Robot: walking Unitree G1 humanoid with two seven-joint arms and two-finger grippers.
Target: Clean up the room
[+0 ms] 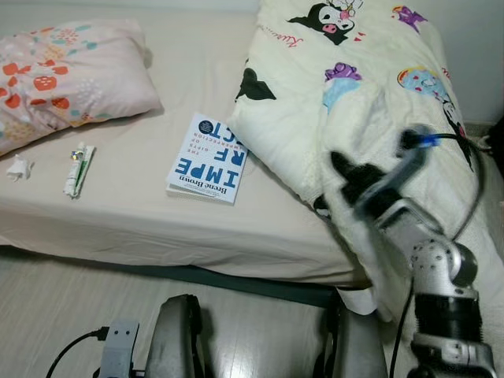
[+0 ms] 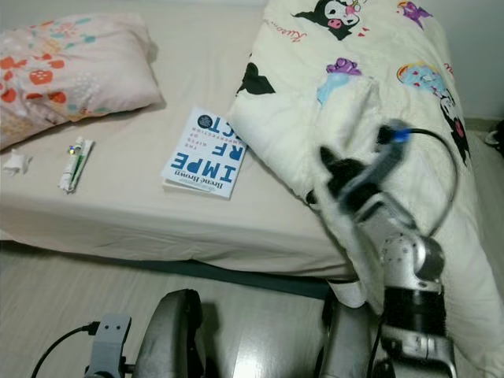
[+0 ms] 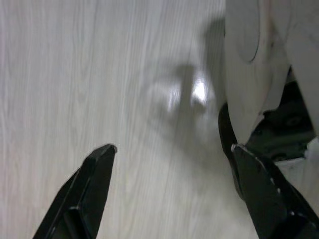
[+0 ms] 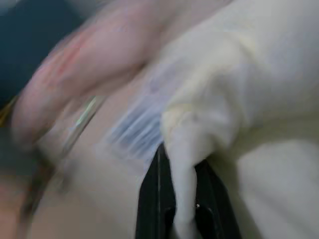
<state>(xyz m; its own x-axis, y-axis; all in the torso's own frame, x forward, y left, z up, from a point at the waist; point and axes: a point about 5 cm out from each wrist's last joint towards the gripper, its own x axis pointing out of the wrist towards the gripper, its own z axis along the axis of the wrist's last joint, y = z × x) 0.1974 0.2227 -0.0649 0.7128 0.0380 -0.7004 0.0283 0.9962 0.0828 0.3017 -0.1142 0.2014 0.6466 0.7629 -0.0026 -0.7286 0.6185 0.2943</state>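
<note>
Blanket lies bunched over the bed's right side, its corner overlapping the book; right gripper has jaws pinched on a fold near the bed's front edge. I'd judge it soft, bulky and draggy, so grab near a hem. Left gripper hangs over the floor, jaws wide.

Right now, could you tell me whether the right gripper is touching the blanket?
Touching. In the right wrist view, the right gripper has its two black fingers pinched on a fold of the cream blanket, with fabric running down between them.
</note>
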